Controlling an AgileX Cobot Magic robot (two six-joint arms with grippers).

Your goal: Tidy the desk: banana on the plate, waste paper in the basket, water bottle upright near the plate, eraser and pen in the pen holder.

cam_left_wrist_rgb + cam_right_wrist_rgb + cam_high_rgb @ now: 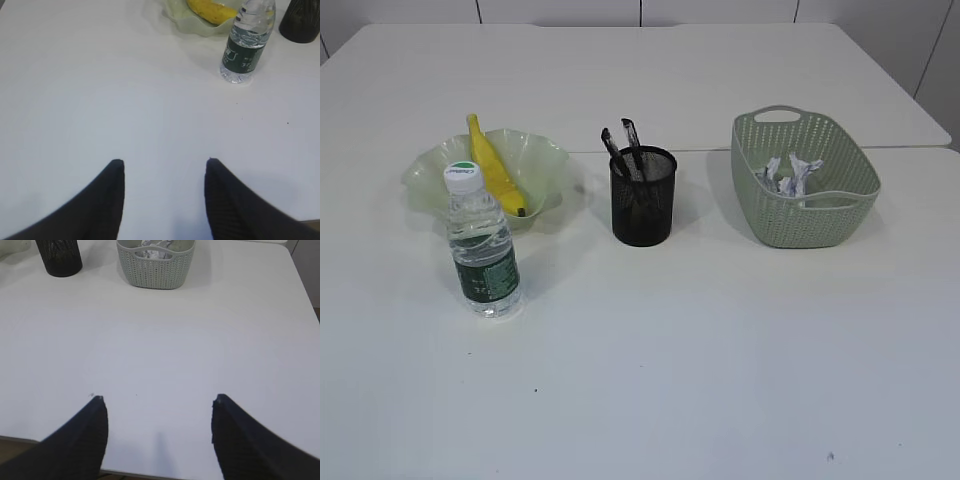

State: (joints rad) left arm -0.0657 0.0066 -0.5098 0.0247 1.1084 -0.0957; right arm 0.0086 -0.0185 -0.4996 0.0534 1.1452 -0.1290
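Note:
A yellow banana (497, 165) lies on the pale green wavy plate (545, 160). In front of the plate the water bottle (482, 245) stands upright, white cap on top. Two dark pens (625, 150) stick out of the black mesh pen holder (643, 200); the eraser is not visible. Crumpled waste paper (788, 175) lies inside the green basket (810, 215). My left gripper (164, 162) is open over bare table, well short of the bottle (247, 42). My right gripper (159, 399) is open near the table's front edge, far from the basket (155, 267). Neither arm shows in the exterior view.
The white table (700, 360) stretches bare across the front. A seam with a second table (910, 148) runs behind the basket. In the right wrist view the table's near edge (150, 474) and right edge (306, 290) show.

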